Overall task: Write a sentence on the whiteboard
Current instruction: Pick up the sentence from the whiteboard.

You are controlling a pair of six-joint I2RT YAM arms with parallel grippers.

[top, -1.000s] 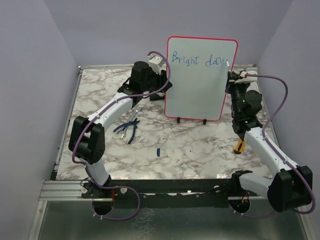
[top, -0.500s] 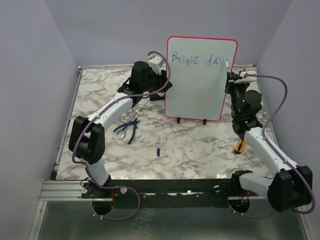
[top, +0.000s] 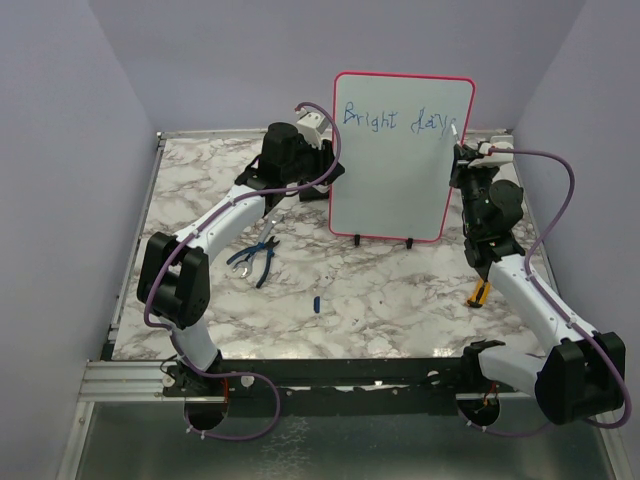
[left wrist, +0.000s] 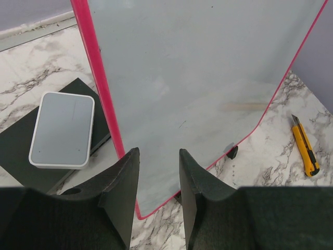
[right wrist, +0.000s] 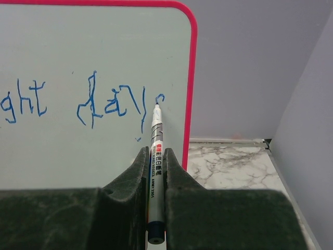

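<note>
The whiteboard [top: 390,190] stands upright on small black feet at the back of the table, its frame red-pink. Blue marker words "Bright day" [top: 395,118] run along its top; the right wrist view shows "ght day" [right wrist: 112,107] and a small hook of a further stroke. My right gripper [right wrist: 156,156] is shut on a grey marker [right wrist: 156,140], whose tip touches the board [right wrist: 78,52] at that hook, near the right frame. My left gripper [left wrist: 158,156] is at the board's left edge [left wrist: 99,67], by its written side. Its fingers stand apart with nothing between them.
Blue-handled pliers [top: 255,260] and a small blue cap [top: 316,302] lie on the marble table in front of the board. A yellow utility knife [top: 480,292] lies by the right arm. A white-topped block on a black base [left wrist: 62,129] sits behind the board's left side.
</note>
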